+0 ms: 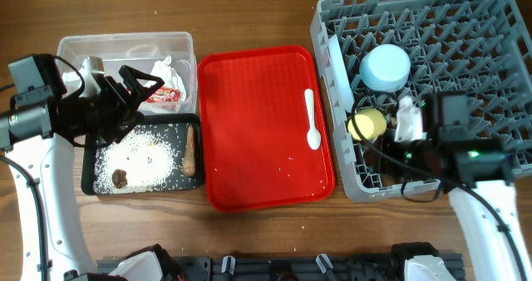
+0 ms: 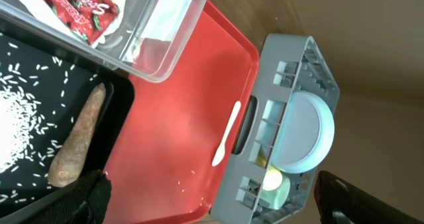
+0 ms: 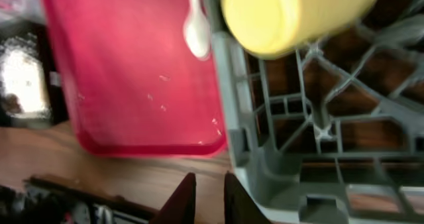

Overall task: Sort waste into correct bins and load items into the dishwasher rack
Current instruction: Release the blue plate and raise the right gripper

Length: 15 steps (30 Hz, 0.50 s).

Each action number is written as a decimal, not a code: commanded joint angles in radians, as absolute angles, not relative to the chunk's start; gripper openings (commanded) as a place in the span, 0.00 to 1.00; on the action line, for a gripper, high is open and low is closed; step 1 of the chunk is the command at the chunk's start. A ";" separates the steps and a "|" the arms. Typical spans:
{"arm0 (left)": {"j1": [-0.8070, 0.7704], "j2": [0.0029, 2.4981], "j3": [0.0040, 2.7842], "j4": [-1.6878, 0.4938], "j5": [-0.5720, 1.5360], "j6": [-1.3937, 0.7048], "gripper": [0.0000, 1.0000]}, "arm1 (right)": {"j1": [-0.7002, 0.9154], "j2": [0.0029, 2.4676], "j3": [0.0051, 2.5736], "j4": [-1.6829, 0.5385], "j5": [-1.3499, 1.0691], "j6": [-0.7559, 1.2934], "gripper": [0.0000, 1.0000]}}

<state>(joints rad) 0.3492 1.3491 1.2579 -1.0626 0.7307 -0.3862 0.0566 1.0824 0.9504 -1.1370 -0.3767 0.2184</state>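
Note:
My left gripper (image 1: 133, 98) hangs open and empty over the clear tub (image 1: 125, 46) and black tray (image 1: 141, 185); its jaws stand wide apart in the left wrist view (image 2: 215, 204). The tub holds a crumpled tissue (image 1: 170, 68) and a red wrapper (image 1: 164, 95). Rice grains (image 1: 137, 152), dark bits (image 1: 121, 178) and a brown stick (image 1: 190, 150) lie in the black tray. The white spoon (image 1: 311, 119) rests on the red tray (image 1: 249, 148). In the grey rack (image 1: 465, 32) sit a light blue plate (image 1: 337, 61), a light blue cup (image 1: 386, 66) and a yellow cup (image 1: 366, 125). My right gripper (image 3: 209, 197) is slightly open, empty, above the rack's front left corner.
The red tray (image 3: 132, 71) lies between the bins and the rack (image 3: 298, 151). Bare wooden table shows in front of the tray and rack. The right arm's body (image 1: 465, 160) reaches over the rack's front edge. A few stray grains dot the red tray.

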 commanded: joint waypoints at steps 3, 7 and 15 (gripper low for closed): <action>0.356 1.335 1.268 -1.060 0.731 -0.373 1.00 | 0.063 1.077 0.751 -0.958 -0.417 0.314 0.22; 0.356 1.335 1.268 -1.060 0.731 -0.373 1.00 | 0.063 1.091 0.669 -0.860 -0.354 0.343 0.24; 0.356 1.335 1.268 -1.060 0.731 -0.373 1.00 | 0.104 1.120 0.654 -0.803 -0.358 0.345 0.13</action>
